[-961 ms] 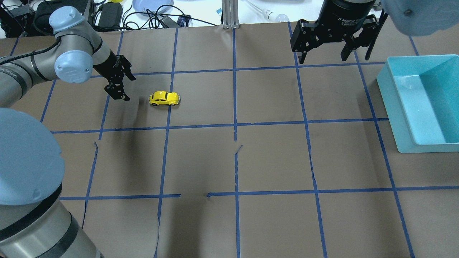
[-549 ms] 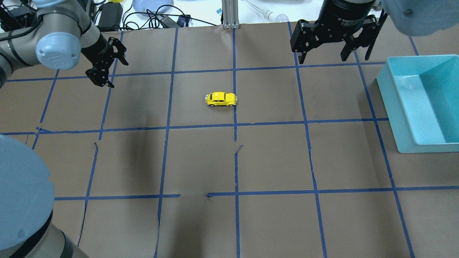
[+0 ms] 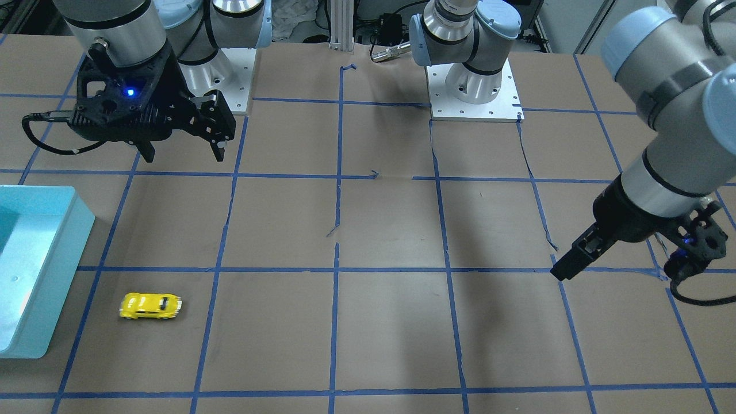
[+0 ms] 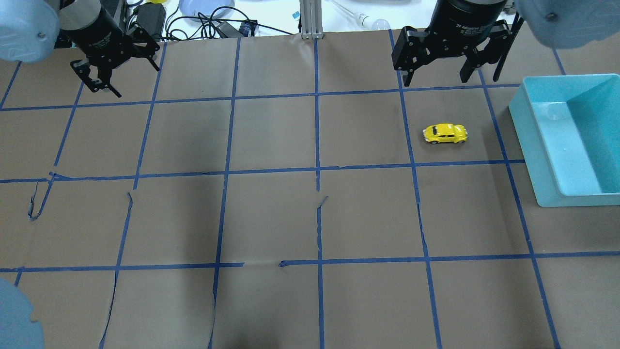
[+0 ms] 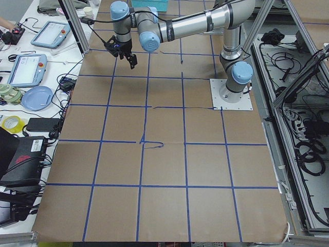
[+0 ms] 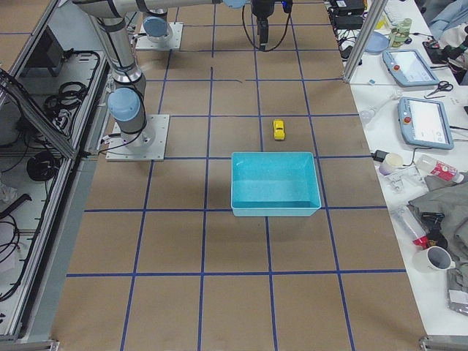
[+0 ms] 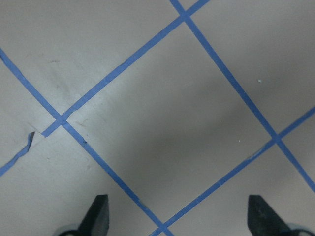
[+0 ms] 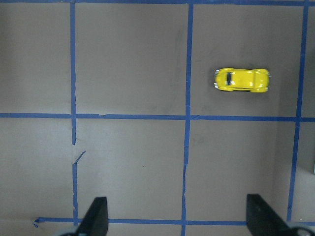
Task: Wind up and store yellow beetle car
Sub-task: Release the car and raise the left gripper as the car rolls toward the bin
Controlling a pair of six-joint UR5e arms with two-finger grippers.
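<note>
One yellow car [image 4: 445, 134] stands on its wheels on the paper-covered table [image 4: 271, 218], just beside the teal bin [image 4: 528, 145], outside it and not touching. You see the right claw [image 4: 436, 77] raised near the car, fingers apart, gripping nothing. The left claw [image 7: 179, 219] is well apart from it, fingers likewise spread.

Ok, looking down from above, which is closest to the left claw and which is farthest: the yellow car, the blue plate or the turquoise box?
From the left claw, in the overhead view:
1. the blue plate, just past the table's far edge, on the claw's own side.
2. the yellow beetle car, far across on the right half.
3. the turquoise box, at the right edge, beyond the car.
</note>
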